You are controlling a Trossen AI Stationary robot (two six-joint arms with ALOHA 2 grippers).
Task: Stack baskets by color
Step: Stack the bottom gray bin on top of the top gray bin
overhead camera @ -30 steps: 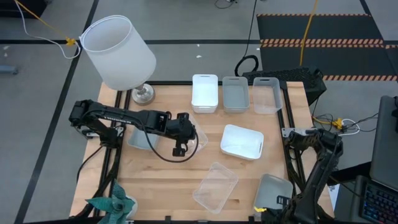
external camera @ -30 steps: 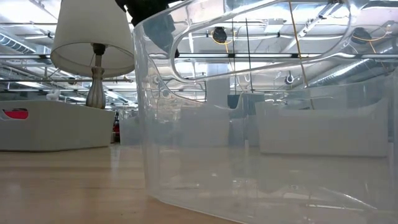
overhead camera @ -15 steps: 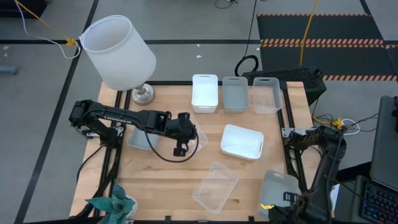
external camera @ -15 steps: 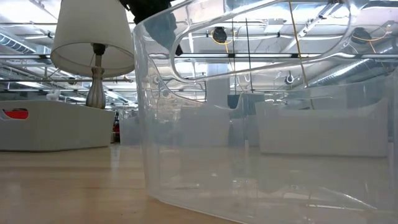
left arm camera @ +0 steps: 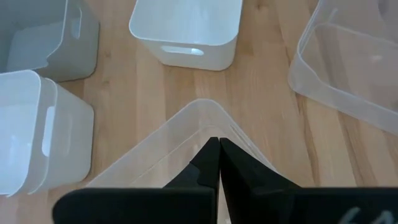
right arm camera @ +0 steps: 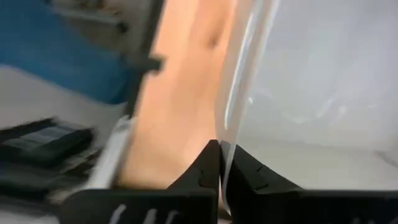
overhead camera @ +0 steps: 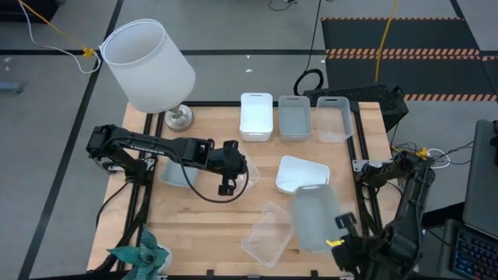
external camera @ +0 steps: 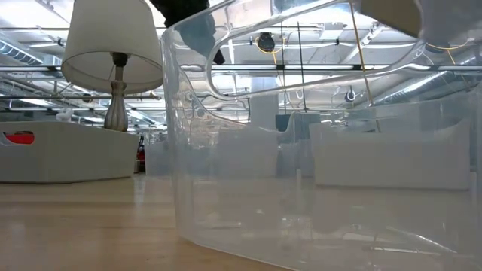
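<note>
Right claw (overhead camera: 340,233) pinches a grey basket (overhead camera: 315,218); left claw (overhead camera: 226,185) hovers empty over a clear basket (overhead camera: 247,169).

Even, bright overhead light is spread across the desk (overhead camera: 210,225) in the high view, and only soft, short shadows are cast beside the white basket (overhead camera: 255,117) and the lamp base (overhead camera: 179,117). In the low view, rows of ceiling lights (external camera: 256,69) are seen through a clear basket (external camera: 316,150), whose curved wall bends and smears the room behind it; pale glare is carried along its rim. The left wrist view is rendered sharp, with mild highlights on plastic edges. The right wrist view is heavily blurred by motion, the wood streaked and the grey basket (right arm camera: 323,81) washed to a milky haze.
</note>
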